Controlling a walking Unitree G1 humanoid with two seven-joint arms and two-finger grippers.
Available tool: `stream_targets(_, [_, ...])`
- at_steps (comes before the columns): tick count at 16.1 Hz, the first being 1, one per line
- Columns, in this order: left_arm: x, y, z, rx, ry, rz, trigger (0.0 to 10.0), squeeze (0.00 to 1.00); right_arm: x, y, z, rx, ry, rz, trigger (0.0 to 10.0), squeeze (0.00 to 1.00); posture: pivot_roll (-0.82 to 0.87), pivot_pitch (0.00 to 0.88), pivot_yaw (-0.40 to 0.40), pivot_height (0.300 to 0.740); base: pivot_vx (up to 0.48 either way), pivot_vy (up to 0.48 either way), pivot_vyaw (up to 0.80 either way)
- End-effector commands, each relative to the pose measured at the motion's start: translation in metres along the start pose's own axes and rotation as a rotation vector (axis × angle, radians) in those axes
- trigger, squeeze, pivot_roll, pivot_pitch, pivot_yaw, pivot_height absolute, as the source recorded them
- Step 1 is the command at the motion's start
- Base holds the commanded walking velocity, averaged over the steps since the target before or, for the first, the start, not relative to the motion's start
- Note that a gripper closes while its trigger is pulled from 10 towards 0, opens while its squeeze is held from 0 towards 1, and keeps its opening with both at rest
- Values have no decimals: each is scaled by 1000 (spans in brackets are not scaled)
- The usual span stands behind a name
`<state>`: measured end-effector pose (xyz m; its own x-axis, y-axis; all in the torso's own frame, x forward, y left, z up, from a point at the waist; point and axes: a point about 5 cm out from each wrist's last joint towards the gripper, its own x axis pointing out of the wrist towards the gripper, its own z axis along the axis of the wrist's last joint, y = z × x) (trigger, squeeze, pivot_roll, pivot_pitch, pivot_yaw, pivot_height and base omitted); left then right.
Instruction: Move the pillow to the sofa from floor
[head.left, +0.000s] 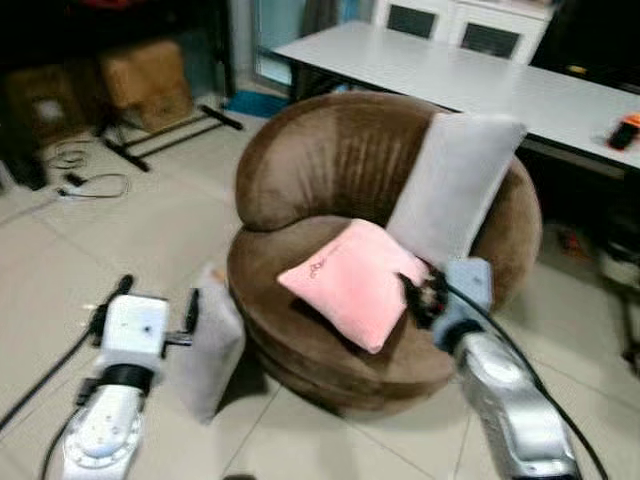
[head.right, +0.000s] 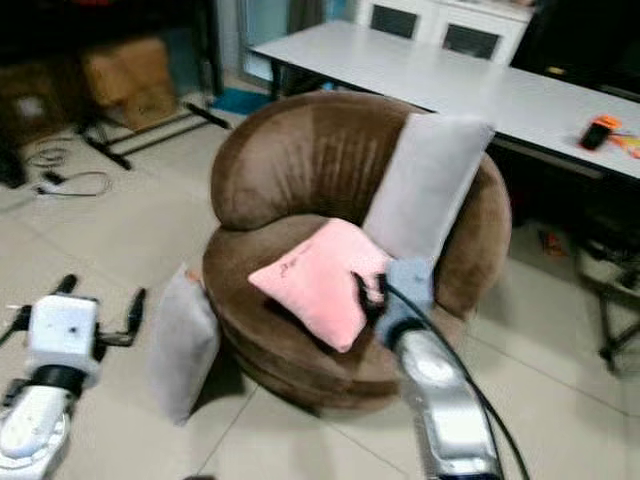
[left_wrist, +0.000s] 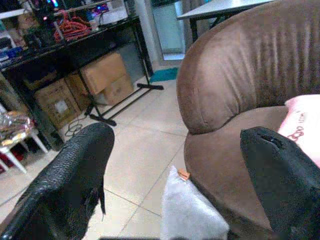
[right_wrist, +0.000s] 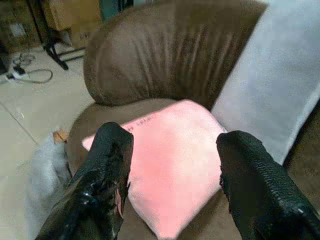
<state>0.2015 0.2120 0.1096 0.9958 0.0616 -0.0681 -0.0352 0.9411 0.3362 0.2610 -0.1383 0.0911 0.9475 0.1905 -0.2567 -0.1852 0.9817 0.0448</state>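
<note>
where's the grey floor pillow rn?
In the left eye view, the grey floor pillow stands on the tile floor, leaning against the brown sofa base on the robot's left, beside the left gripper.

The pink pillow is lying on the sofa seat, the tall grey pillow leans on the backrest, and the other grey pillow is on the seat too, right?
Not quite. The other grey pillow stands on the floor against the sofa, as the right eye view shows. The pink pillow is on the seat, and the tall grey pillow leans on the backrest.

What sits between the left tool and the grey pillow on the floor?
Nothing visible. The left tool, fingers spread, points forward past the grey pillow leaning against the brown sofa. On the seat, a pink pillow takes up part of the landing space.
</note>
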Motion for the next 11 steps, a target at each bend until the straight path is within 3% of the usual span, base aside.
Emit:
stream_targets(1, [2,-6,3,-18,-11,-21,10000,0,-2,-10,-3,-2,17,-28,10000,0,62,0,-76,740,0,390,0])
stream_targets(10, [5,-6,3,-22,-13,-20,10000,0,1,-9,0,1,8,-25,10000,0,48,0,-71,740,0,388,0])
stream_targets(11, [6,-6,4,-33,-22,-12,10000,0,1,-9,1,3,7,-21,10000,0,48,0,-72,740,0,0,0])
